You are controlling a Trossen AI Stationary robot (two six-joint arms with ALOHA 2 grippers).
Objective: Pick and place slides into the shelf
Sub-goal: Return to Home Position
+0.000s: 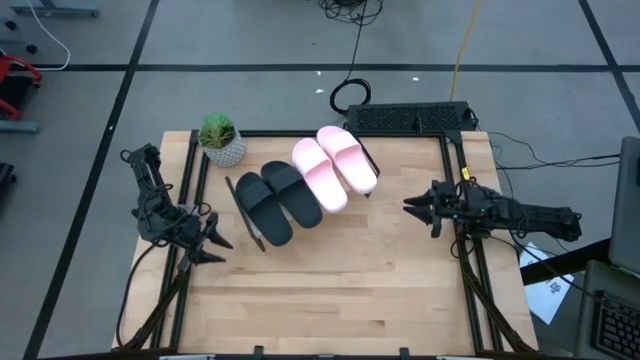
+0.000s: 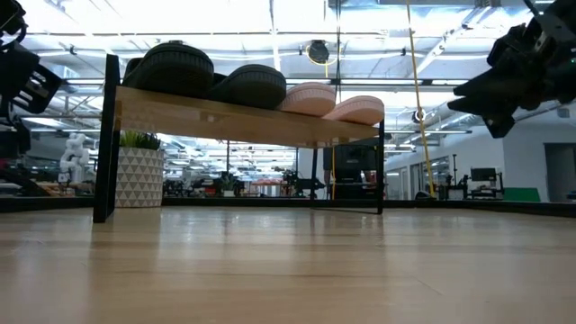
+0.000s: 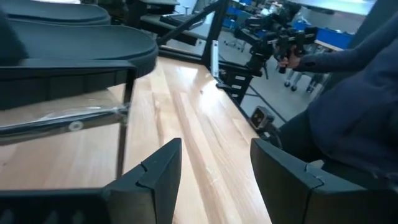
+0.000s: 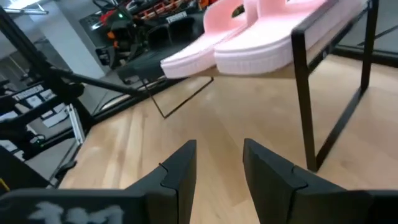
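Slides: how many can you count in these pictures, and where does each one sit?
4, side by side on the shelf. From the high view's left: black slide, second black slide, pink slide, second pink slide. None seems hidden.

shelf (image 2: 244, 118) deck was mostly hidden under black slides (image 1: 263, 211) and pink slides (image 1: 348, 158), high view | on shelf, both pairs ran off the picture edge in wrist views | left claw (image 2: 25, 79) beside shelf was partly cropped, low view
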